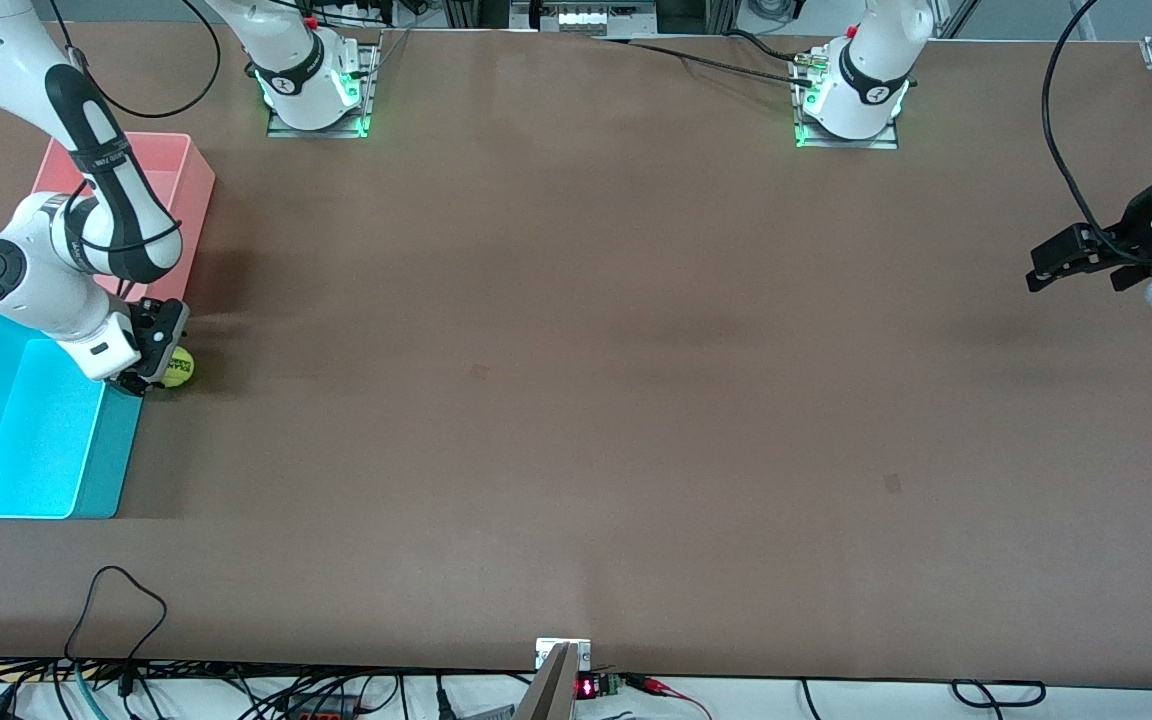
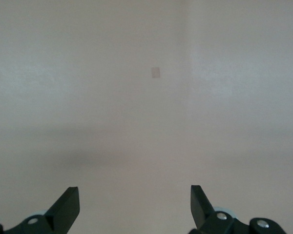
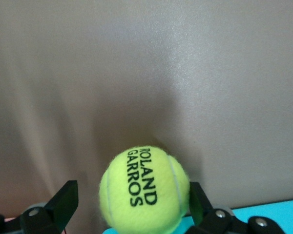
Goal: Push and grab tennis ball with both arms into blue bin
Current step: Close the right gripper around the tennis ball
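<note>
The tennis ball (image 1: pixel 179 368) is yellow-green with dark lettering. It lies on the table just off the blue bin's (image 1: pixel 26 430) corner, between the blue bin and the pink bin. My right gripper (image 1: pixel 151 372) is low over the ball, at the blue bin's rim. In the right wrist view the ball (image 3: pixel 144 190) sits between the open fingers of the right gripper (image 3: pixel 133 191); one finger is close to it and the other stands apart. A strip of the blue bin (image 3: pixel 278 214) shows there. My left gripper (image 1: pixel 1076 262) waits open and empty above the left arm's end of the table (image 2: pixel 135 195).
A pink bin (image 1: pixel 161 175) stands farther from the front camera than the blue bin, partly covered by the right arm. The brown table (image 1: pixel 576 350) spreads between the two arms. Cables lie along the edge nearest the front camera.
</note>
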{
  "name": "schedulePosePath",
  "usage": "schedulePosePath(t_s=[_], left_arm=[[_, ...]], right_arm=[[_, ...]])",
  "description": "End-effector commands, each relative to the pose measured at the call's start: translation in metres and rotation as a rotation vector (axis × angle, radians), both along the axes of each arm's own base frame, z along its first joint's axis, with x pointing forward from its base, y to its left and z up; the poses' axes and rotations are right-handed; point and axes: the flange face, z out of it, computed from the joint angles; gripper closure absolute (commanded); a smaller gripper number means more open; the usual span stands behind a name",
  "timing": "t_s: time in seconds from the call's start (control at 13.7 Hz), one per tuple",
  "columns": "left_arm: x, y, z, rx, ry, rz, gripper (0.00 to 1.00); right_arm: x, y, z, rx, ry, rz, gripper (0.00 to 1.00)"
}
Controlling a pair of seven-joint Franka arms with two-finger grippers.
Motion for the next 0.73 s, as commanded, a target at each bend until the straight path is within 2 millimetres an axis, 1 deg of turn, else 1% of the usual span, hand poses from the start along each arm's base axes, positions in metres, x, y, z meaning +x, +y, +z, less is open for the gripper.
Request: schedulePosePath(t_s=[0.0,0.15,0.29,0.37,0.44,0.58,0.66], left_arm=[[0.013,0.003,0.006,-0.013,-0.018,-0.008,0.00],[0.017,0.006,0.005,-0.014,-0.020,-0.005,0.00],[0.020,0.022,0.005,-0.018,-0.022,0.021,0.00],[0.022,0.023,0.002,-0.017,-0.017,0.021,0.00],[0.022,0.022,0.003,-0.016,-0.020,0.020,0.00],[0.023,0.023,0.003,-0.016,-0.020,0.021,0.00],[0.023,0.022,0.002,-0.018,-0.019,0.020,0.00]], right_arm=[[-0.005,-0.005,-0.004,-0.003,-0.019,0.016,0.00],[-0.006,-0.009,-0.010,-0.001,-0.019,0.009,0.00],[-0.006,-0.009,-0.009,-0.001,-0.024,0.009,0.00],[-0.005,-0.009,-0.009,-0.002,-0.027,0.009,0.00],[-0.005,-0.009,-0.009,-0.002,-0.027,0.009,0.12],[-0.004,-0.006,-0.007,-0.002,-0.027,0.005,0.52],[-0.004,-0.005,-0.007,-0.003,-0.028,-0.003,0.68]])
